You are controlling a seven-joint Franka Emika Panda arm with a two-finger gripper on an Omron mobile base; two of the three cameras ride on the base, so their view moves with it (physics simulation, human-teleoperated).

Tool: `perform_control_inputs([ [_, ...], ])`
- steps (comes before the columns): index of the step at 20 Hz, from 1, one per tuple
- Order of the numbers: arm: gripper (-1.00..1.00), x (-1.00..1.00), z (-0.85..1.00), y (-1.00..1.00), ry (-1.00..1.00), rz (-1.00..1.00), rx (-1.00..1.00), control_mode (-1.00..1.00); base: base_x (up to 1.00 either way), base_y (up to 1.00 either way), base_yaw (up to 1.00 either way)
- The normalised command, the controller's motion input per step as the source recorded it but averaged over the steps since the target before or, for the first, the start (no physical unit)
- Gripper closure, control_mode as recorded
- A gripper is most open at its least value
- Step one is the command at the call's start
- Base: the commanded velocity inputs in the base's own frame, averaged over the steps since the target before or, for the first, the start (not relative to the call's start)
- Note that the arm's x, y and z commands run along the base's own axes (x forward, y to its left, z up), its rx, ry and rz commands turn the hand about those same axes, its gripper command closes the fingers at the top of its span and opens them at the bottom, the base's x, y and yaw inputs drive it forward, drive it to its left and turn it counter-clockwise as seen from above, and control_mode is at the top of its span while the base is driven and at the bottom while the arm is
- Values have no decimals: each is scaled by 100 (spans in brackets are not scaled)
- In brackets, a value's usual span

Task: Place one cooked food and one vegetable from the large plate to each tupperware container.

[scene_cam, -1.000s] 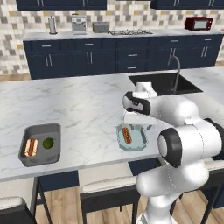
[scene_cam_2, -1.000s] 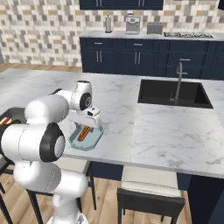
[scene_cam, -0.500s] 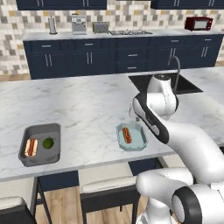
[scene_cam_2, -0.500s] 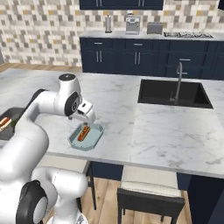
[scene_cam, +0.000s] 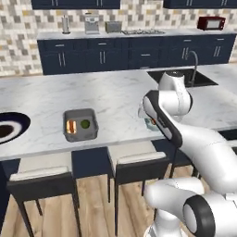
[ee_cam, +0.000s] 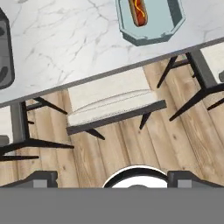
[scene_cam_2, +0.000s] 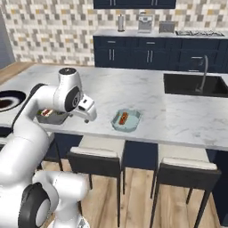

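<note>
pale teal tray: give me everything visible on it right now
The pale teal tray is a small, shallow rounded-rectangle container with a raised rim, looking like matte plastic. It sits flat on the white marble counter near the front edge, above a cushioned stool. Inside lies one hot dog with a squiggle of sauce, toward one side; the remaining floor is bare, with no vegetable visible. Nothing else touches it, and the gripper is clear of it.

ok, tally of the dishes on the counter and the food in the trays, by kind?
Plate: 1
Trays: 2, grey tray and teal tray
Hot dogs: 2, one per tray
Green vegetable: 1, in the grey tray
Total: 6
</note>
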Motion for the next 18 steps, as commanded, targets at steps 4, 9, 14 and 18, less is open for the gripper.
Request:
perform_control_inputs([
  [4, -100, 0, 0, 0, 0, 0, 0, 100, -65, 100, -6],
  [9, -100, 0, 0, 0, 0, 0, 0, 100, 19, 100, -3],
  [14, -100, 0, 0, 0, 0, 0, 0, 100, 62, 100, 0],
  [18, -100, 0, 0, 0, 0, 0, 0, 100, 42, 100, 0],
])
